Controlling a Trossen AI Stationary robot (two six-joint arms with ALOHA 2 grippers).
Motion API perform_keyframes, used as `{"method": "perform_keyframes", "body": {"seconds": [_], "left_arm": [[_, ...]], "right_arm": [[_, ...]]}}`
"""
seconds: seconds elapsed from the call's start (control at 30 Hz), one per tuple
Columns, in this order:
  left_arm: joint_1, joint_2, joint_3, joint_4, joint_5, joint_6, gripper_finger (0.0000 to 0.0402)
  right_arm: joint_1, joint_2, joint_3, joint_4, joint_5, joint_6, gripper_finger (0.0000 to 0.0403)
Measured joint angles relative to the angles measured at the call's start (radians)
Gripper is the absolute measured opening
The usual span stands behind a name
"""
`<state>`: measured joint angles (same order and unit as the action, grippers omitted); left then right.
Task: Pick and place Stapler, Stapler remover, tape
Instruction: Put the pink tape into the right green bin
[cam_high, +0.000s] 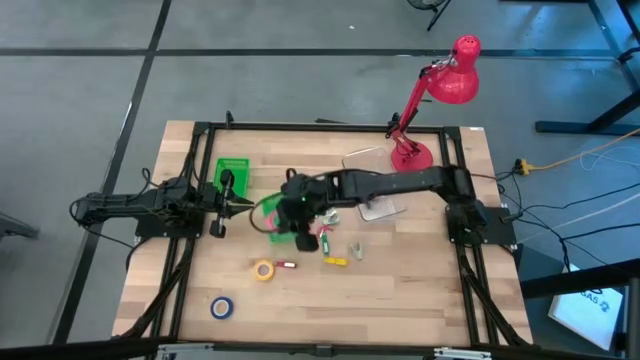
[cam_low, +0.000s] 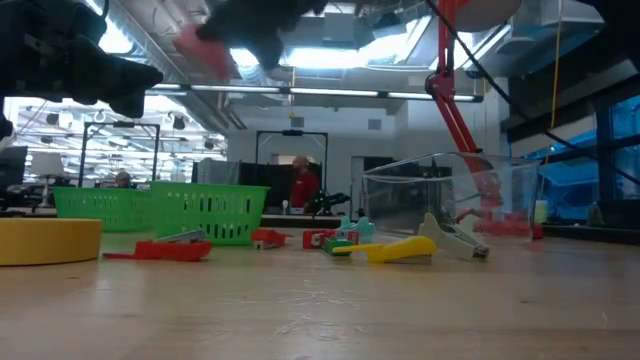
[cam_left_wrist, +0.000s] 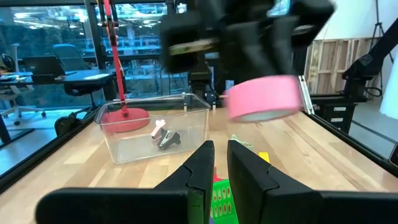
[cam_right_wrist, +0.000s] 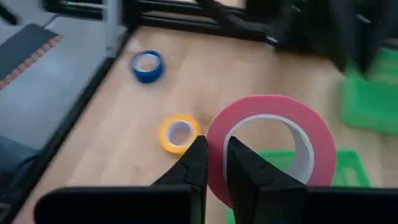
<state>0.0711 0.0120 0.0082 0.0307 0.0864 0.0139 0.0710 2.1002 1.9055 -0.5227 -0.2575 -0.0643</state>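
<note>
My right gripper is shut on the pink tape roll and hovers over a green bin at mid-table. The yellow tape roll and the blue one lie flat on the wood nearer the front edge. A small red tool, a yellow one and a pale one lie close by. My left gripper is shut and empty. It waits beside the second green bin on the left. My right gripper holds the pink tape roll by its ring wall, with one finger inside the hole and one outside. The roll is lifted clear of the table and stands on edge beyond the fingers, above the green bin.
A clear container lies under the right arm. The red desk lamp is at the far right corner. Small colourful pieces sit beside the bin. Bare wood stretches along the near edge.
</note>
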Motion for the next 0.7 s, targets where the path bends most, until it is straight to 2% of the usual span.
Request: {"method": "perform_keyframes", "body": {"seconds": [0.23,0.43,0.53,0.7], "left_arm": [[0.000,0.000,0.000,0.000,0.000,0.000,0.0042],[0.000,0.000,0.000,0.000,0.000,0.000,0.0042],[0.000,0.000,0.000,0.000,0.000,0.000,0.0042],[0.000,0.000,0.000,0.000,0.000,0.000,0.0042]], "right_arm": [[-0.084,0.000,-0.045,0.027,0.058,0.060,0.0036],[-0.119,0.000,-0.152,0.185,0.030,0.093,0.0036],[-0.120,0.000,-0.214,0.263,0.008,0.075,0.0036],[-0.125,0.012,-0.303,0.386,-0.029,-0.048,0.0036]]}}
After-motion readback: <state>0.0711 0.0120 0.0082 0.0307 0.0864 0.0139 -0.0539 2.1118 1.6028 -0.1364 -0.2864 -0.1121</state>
